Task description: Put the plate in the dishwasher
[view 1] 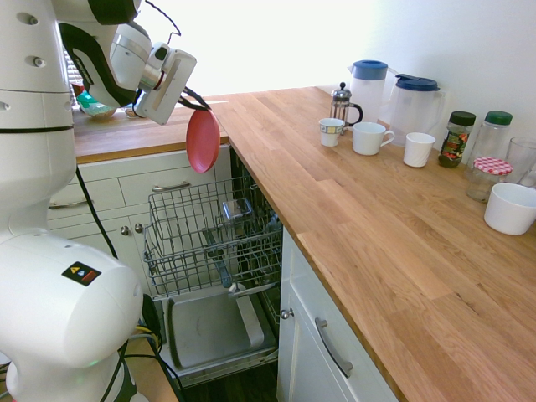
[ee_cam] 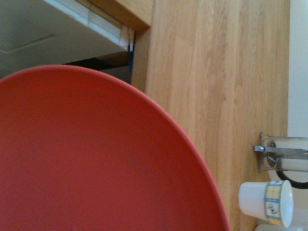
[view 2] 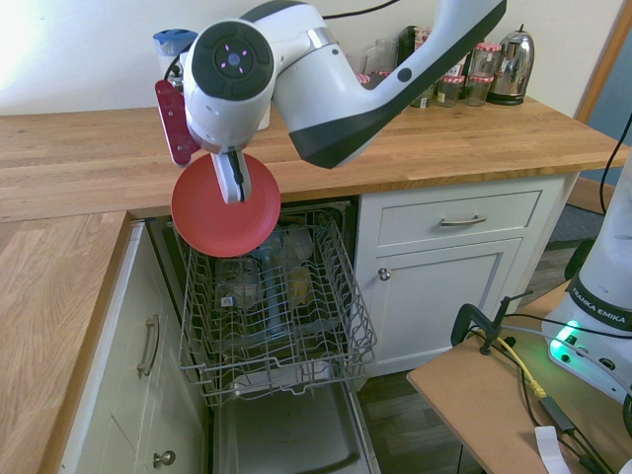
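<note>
The coral-red plate [view 1: 203, 141] hangs on edge in the air above the open dishwasher [view 1: 213, 243], by the corner of the wooden counter. My gripper [view 2: 233, 188] is shut on the plate [view 2: 225, 209], gripping its upper rim so the disc faces the second exterior camera. Below it, the dishwasher's grey wire rack [view 2: 276, 306] is pulled out, with several glasses and items inside. The lower door panel [view 1: 213, 327] lies open near the floor. In the wrist view the plate [ee_cam: 96, 159] fills most of the picture.
On the counter stand a French press [view 1: 342, 104], a patterned cup [view 1: 331, 131], white mugs [view 1: 370, 138], two jugs [view 1: 410, 102], jars [view 1: 456, 138] and a white bowl [view 1: 510, 208]. White drawers [view 2: 459, 219] flank the dishwasher. A kettle [view 2: 512, 65] sits far back.
</note>
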Robot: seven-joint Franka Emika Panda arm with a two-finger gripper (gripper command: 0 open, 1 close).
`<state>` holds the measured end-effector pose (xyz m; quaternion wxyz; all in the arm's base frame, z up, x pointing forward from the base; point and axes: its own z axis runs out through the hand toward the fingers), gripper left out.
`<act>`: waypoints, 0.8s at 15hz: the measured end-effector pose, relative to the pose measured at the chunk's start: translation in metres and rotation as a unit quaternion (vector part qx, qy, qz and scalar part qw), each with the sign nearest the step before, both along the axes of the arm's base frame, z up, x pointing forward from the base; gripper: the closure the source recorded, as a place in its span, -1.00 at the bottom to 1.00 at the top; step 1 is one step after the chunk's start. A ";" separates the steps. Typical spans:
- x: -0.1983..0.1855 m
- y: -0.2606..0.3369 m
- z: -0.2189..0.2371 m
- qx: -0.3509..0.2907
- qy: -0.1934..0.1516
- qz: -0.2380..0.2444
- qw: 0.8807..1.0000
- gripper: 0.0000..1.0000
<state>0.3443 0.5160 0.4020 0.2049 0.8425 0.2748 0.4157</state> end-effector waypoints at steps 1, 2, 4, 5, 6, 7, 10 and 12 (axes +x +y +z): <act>-0.007 0.001 -0.010 0.003 0.003 -0.006 1.000 1.00; -0.013 0.001 -0.020 0.007 0.006 -0.011 1.000 1.00; -0.018 0.003 -0.039 0.016 0.013 -0.026 0.999 1.00; -0.018 0.003 -0.048 0.018 0.015 -0.039 0.999 1.00; -0.017 0.002 -0.059 0.019 0.014 -0.057 0.998 1.00; -0.017 0.002 -0.068 0.022 0.013 -0.073 0.997 1.00; -0.011 0.004 -0.095 0.031 0.005 -0.118 0.992 1.00; -0.007 0.006 -0.120 0.038 -0.002 -0.150 0.988 1.00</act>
